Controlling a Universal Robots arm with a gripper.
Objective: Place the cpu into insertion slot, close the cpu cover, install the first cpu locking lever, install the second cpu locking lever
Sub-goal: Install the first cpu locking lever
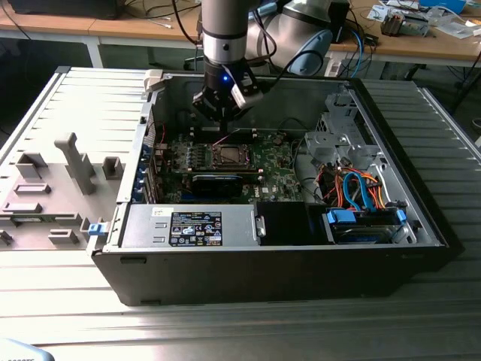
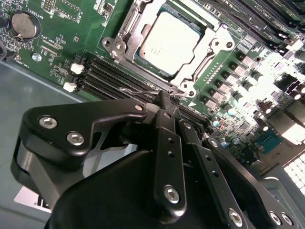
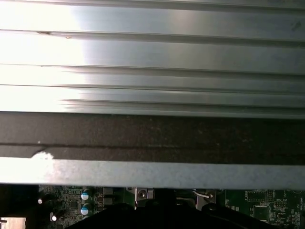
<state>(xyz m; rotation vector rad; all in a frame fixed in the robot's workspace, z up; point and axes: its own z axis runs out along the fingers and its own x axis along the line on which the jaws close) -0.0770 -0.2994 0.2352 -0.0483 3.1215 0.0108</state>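
My fingers [image 2: 164,102] are matte black metal bars with silver screw heads, pressed together at their tips and empty, just beside a thin bent wire locking lever [image 2: 143,90] (its springy end curls just beside the socket's corner). I hang inside an open computer case [image 1: 421,226], a dark steel box with plain grey inner walls, which lies flat on a ribbed metal tabletop [image 1: 225,331].

Just beyond my fingertips sits the cpu [image 2: 169,40], a flat square chip with a dull, smooth silver-grey top. It lies seated in its socket on the glossy green motherboard [image 2: 62,43]. The cpu cover [image 2: 143,24], a thin silvery metal frame with a cut-out centre, lies down flat around the chip's edges. Long black memory slots [image 2: 114,76] run beside the socket.

Further from my fingers, the case also holds a grey power supply box [image 1: 188,226] with a printed label, and a bundle of orange and blue cables [image 1: 361,188].
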